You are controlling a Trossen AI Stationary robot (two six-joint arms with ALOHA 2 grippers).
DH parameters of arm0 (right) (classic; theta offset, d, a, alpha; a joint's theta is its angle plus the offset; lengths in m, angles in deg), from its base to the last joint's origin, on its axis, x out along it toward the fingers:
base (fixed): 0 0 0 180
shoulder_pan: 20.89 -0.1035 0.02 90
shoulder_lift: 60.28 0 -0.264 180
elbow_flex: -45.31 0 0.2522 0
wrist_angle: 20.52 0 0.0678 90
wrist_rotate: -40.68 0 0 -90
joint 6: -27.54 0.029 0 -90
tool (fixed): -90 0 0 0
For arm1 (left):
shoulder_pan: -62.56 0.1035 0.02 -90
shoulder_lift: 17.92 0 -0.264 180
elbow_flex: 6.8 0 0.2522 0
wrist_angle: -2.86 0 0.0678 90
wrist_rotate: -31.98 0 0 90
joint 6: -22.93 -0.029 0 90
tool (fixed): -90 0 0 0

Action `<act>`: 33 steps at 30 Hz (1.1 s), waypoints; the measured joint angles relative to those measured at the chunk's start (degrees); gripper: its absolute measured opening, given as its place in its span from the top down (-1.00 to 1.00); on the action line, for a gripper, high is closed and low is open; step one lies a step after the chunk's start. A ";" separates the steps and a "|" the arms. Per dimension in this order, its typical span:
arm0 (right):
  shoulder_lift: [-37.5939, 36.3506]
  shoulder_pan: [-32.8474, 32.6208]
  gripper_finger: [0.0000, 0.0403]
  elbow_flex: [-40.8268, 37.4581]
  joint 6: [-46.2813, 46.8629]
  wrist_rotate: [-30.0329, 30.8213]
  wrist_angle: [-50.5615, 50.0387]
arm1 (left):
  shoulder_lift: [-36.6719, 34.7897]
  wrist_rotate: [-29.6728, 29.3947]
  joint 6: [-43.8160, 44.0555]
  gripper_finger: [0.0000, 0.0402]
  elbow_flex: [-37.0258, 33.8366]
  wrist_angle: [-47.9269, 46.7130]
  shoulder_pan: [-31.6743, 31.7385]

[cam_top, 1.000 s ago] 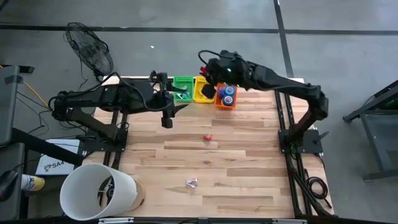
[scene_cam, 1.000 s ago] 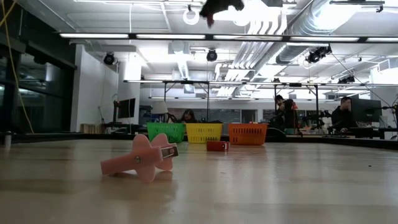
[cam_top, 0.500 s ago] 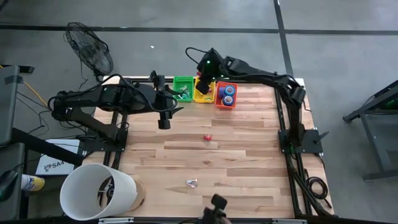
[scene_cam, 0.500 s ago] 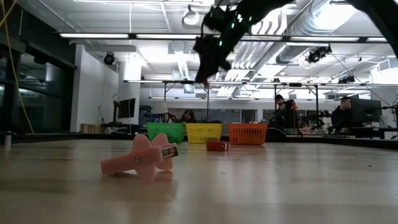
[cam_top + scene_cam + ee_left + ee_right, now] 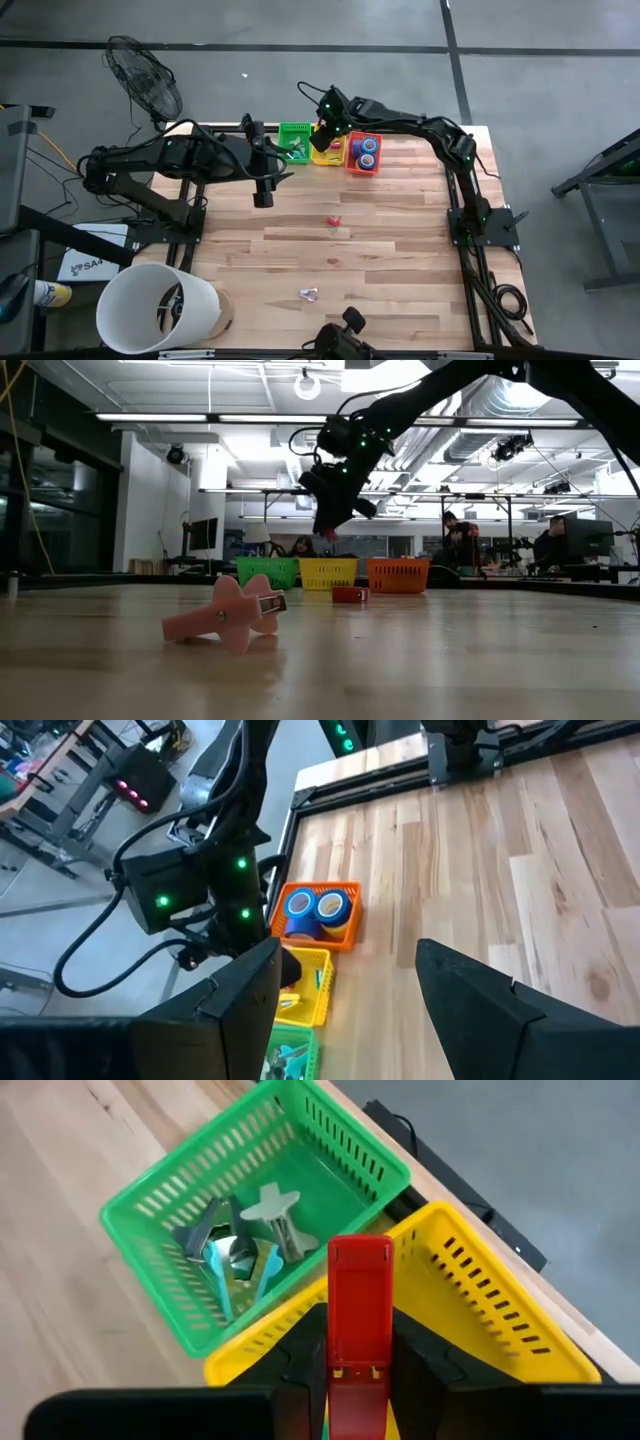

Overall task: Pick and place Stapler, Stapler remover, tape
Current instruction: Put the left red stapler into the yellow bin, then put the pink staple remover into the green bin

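Nearest us on the wooden slat table (image 5: 380, 250) lies a pink plastic claw-shaped staple remover (image 5: 228, 614), then a small red stapler (image 5: 334, 221). Farther back, the left gripper (image 5: 262, 187) hovers with fingers spread, empty. At the far edge, the right gripper (image 5: 358, 1380) pinches a red stapler (image 5: 359, 1315) above the yellow plastic basket (image 5: 480, 1300), between the green basket (image 5: 330, 1140) and the orange basket (image 5: 361, 167) holding blue tape rolls (image 5: 315, 906).
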 joint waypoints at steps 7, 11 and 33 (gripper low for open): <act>0.04 0.02 0.57 0.00 1.05 0.21 -1.91 | 0.00 0.07 0.21 -0.13 0.00 -0.72 0.00; 0.04 0.02 0.39 -0.01 1.05 -0.66 -3.00 | 0.00 1.05 0.36 -0.13 0.00 -1.72 0.00; -14.55 -2.96 -0.29 0.02 -5.39 3.69 -20.47 | 5.58 12.42 -0.29 -0.13 0.04 -11.82 -0.04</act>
